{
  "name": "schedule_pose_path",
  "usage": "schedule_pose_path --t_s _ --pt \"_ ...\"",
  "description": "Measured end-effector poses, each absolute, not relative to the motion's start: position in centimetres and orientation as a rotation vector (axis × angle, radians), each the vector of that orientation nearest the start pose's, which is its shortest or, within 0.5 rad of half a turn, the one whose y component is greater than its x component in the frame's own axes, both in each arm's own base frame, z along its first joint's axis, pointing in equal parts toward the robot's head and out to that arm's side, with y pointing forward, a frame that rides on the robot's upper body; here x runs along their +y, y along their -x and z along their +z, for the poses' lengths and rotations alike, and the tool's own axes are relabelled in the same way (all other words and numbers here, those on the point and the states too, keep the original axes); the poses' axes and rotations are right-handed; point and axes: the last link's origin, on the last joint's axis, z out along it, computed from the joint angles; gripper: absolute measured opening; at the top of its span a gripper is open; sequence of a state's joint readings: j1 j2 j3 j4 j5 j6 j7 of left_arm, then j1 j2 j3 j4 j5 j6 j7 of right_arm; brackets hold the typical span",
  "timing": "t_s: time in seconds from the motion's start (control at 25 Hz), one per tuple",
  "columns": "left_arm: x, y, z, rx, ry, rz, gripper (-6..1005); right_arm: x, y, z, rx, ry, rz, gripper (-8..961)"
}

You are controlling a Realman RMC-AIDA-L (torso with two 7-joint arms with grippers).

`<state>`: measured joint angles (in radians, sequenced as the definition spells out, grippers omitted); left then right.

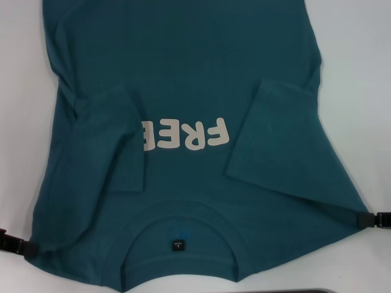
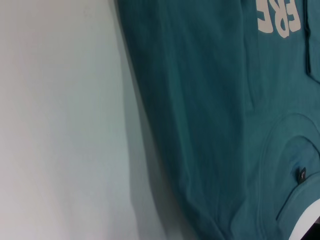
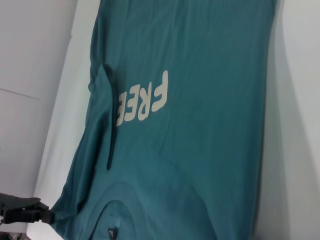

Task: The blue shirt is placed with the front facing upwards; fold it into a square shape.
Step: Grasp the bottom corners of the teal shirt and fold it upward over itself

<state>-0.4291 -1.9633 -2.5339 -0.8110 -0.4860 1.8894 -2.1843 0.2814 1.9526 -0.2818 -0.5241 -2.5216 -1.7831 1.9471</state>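
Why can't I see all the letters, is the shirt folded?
Partly folded. Both sleeves of the blue shirt are turned in over the chest, and the one on the robot's left covers the end of FREE.

Black blocky gripper (image 1: 15, 245) ends

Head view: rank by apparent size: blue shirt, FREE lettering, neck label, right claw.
1. blue shirt, fills most of the view
2. FREE lettering
3. right claw and neck label: too close to rank. Only the claw's tip shows at the frame edge, by the shoulder corner.
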Motion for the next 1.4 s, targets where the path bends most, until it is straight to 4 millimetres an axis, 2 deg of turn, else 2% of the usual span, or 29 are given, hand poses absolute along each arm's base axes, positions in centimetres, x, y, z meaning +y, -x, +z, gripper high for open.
schedule_pose_path --t_s 0.64,1.08,1.4 --pt "24.3 35.1 5.9 -1.958 2.489 0.154 33 17.3 -39.4 3.7 2.059 2.202 0.581 48" --pt "24.6 34.9 5.9 -1.949 2.494 0.155 33 17.5 -39.5 4.3 2.045 2.190 0.597 49" --pt "25.6 33.9 5.5 -1.912 2.534 0.129 33 18.8 -38.8 4.4 2.016 2.228 0.604 49"
